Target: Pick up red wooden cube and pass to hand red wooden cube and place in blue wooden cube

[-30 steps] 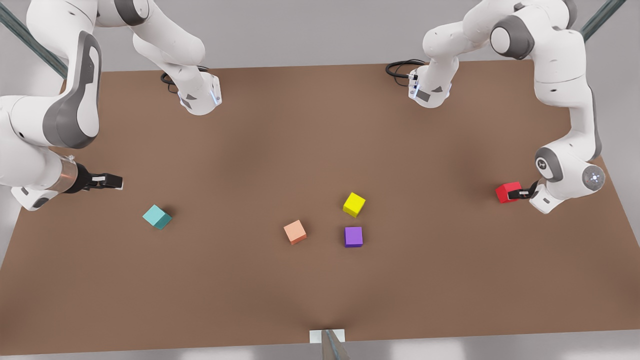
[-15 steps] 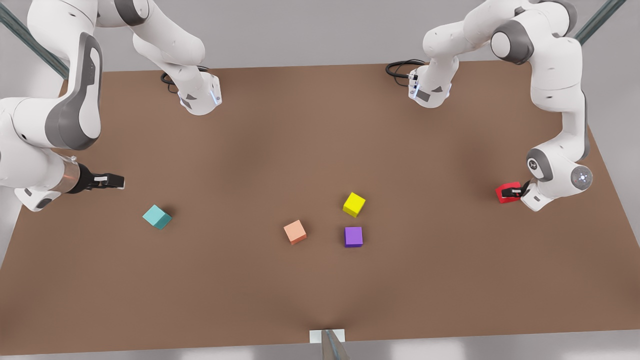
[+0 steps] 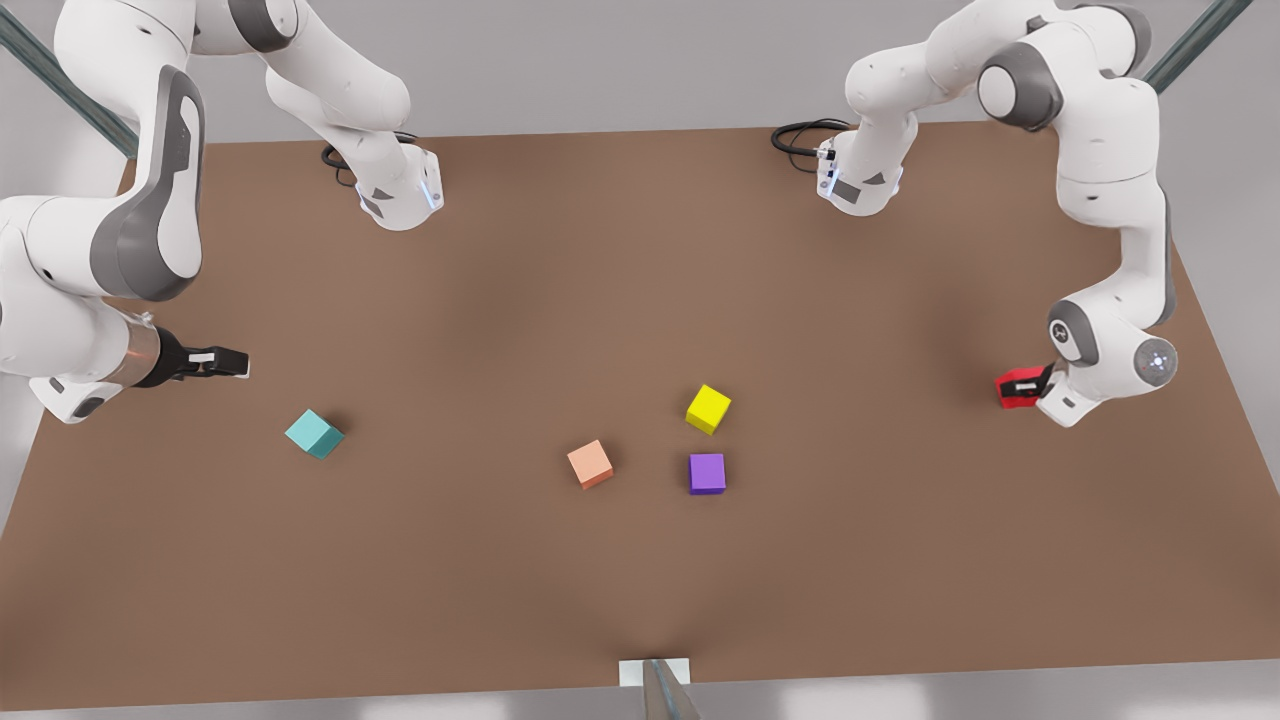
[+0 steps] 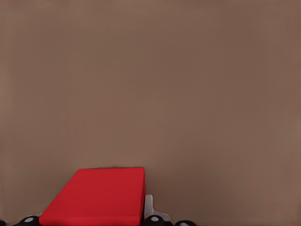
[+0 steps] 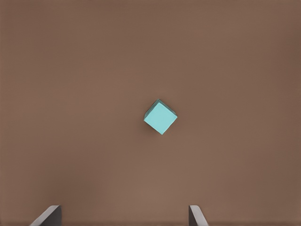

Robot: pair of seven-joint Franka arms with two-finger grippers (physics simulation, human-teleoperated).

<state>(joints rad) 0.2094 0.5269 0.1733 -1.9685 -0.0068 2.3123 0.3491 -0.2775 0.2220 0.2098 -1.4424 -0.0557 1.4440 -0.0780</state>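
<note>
Presently the left hand (image 3: 1036, 384) is closed on the red cube (image 3: 1017, 386), well apart from the blue cube (image 3: 314, 433) across the desk (image 3: 640, 560). The right hand (image 3: 225, 363) waits near the blue cube, fingers spread wide. Pickup looks begun; the handover and placing remain.

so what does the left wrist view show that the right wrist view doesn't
Left wrist view: the red cube close up between the left hand's fingers. Right wrist view: the teal cube lying free on the table, with the right hand's fingers spread apart above it. Both share the bare brown table.
</note>
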